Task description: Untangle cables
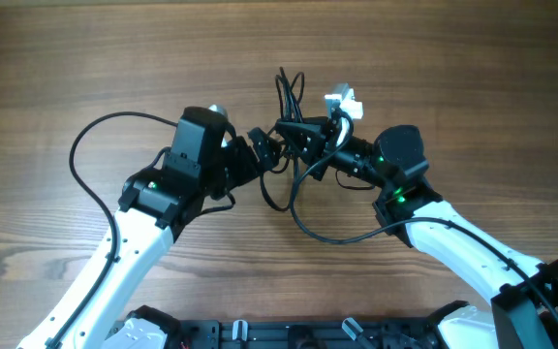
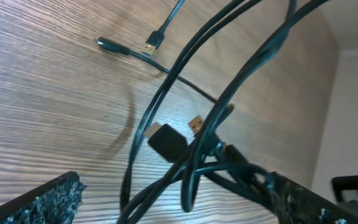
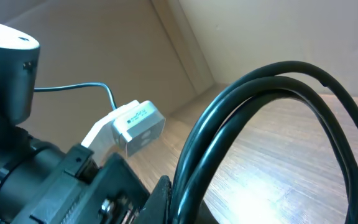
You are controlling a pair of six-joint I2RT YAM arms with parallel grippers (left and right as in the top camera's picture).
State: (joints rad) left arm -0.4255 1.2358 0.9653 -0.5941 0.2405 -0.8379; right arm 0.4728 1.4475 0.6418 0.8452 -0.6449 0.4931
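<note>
**A:** Start at the left fingers point(image 2: 50, 198). What have they got?

**B:** Nothing clamped. They stand wide apart. The cables point(image 2: 194, 158) pass through the gap, close against one finger, and the knot sits just ahead of the tips.

**A:** And the right fingers point(image 1: 310, 136)?

**B:** Closed tight on the cables. Several strands arch up out of them in the right wrist view.

**A:** So which step is this?

**B:** Choosing a strand, I judge. One side pins the bundle while the other is free to pick. The next move calls for closing on a single cord near a plug. Then that cord is drawn away from the pinned side without catching its neighbours.

**A:** Count?

**B:** Two pairs of fingers and four plug ends. A black plug point(image 2: 165, 143) and a gold-tipped plug point(image 2: 196, 124) sit at the knot. Well beyond the tips, on the bench point(image 2: 36, 99), a second gold plug point(image 2: 155, 40) lies near a black connector point(image 2: 109, 45). The cords cross too much to count surely.
</note>
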